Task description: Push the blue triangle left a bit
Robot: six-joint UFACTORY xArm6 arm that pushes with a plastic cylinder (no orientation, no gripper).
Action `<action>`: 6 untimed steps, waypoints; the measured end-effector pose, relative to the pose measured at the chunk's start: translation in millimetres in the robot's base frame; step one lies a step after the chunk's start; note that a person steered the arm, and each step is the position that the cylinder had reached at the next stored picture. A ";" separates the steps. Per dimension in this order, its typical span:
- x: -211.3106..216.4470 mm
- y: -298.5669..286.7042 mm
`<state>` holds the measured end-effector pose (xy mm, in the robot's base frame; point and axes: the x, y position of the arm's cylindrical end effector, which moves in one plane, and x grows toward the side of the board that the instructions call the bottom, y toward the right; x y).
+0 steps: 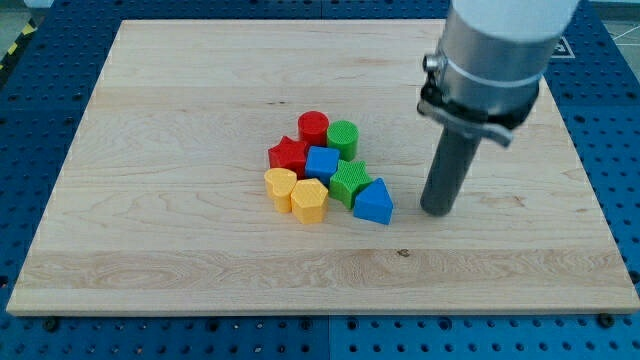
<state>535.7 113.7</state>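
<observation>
The blue triangle (374,202) lies at the right end of a tight cluster of blocks near the middle of the wooden board (180,120). It touches a green star-like block (349,182) on its upper left. My tip (436,212) rests on the board to the right of the blue triangle, with a small gap between them. The rod stands upright under the grey arm body (490,60).
The cluster also holds a red cylinder (313,127), a green cylinder (342,138), a red star (288,156), a blue cube-like block (321,162), a yellow heart-like block (280,186) and a yellow hexagon (309,200). Blue perforated table surrounds the board.
</observation>
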 end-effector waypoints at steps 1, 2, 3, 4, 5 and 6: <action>24.7 -20.7; 28.8 -26.5; 22.4 -19.5; 3.8 -15.5; 1.5 -16.8; 1.5 -27.5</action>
<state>537.2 86.2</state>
